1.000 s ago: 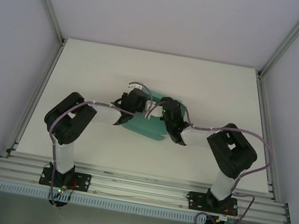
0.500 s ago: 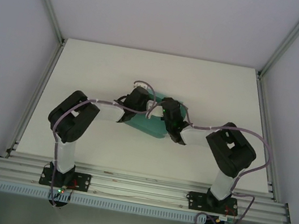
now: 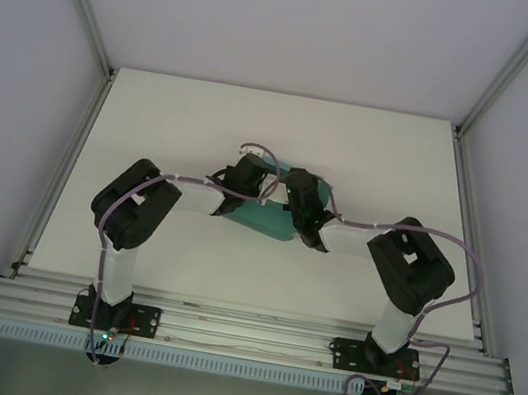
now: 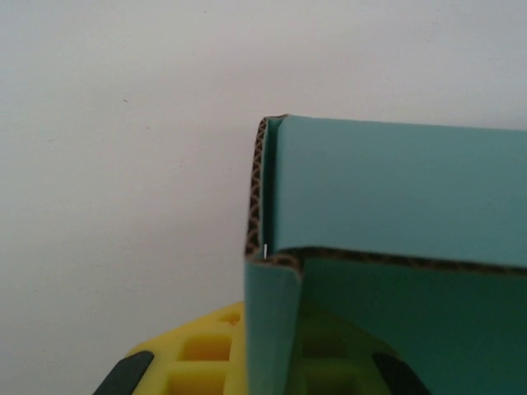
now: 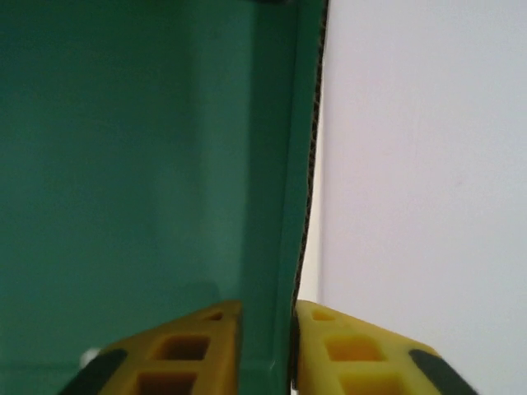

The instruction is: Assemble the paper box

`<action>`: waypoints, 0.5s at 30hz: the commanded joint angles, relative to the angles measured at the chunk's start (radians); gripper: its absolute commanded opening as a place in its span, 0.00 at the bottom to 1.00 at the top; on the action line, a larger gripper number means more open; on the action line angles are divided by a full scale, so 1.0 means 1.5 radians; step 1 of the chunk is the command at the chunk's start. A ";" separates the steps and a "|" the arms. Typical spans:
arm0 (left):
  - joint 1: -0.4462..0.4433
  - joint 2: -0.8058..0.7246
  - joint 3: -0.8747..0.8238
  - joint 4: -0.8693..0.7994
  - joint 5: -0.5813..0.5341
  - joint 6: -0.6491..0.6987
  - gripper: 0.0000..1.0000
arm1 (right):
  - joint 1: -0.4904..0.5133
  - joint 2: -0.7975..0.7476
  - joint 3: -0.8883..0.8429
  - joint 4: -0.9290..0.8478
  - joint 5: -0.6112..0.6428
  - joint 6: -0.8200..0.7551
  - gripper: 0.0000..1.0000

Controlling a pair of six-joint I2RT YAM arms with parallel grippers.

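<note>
Two grippers meeting at mid-table, one at each side of box. Box: teal corrugated card, partly folded, lying flat between the arms near the table's centre, walls raised. Left gripper: closed on an upright wall just below a folded corner, yellow fingers on either side of the card. Right gripper: loosely astride another upright wall, one finger on each side, bare white table past the wall's edge.
</note>
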 commanded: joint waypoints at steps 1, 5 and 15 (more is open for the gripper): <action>0.013 -0.004 -0.008 0.006 -0.027 0.000 0.00 | 0.000 -0.063 0.021 -0.102 -0.024 0.088 0.40; 0.016 -0.045 -0.018 0.018 -0.021 0.000 0.00 | -0.010 -0.154 0.037 -0.176 -0.054 0.198 0.99; 0.078 -0.179 -0.107 0.122 0.186 -0.092 0.00 | -0.109 -0.400 -0.031 -0.319 -0.229 0.641 1.00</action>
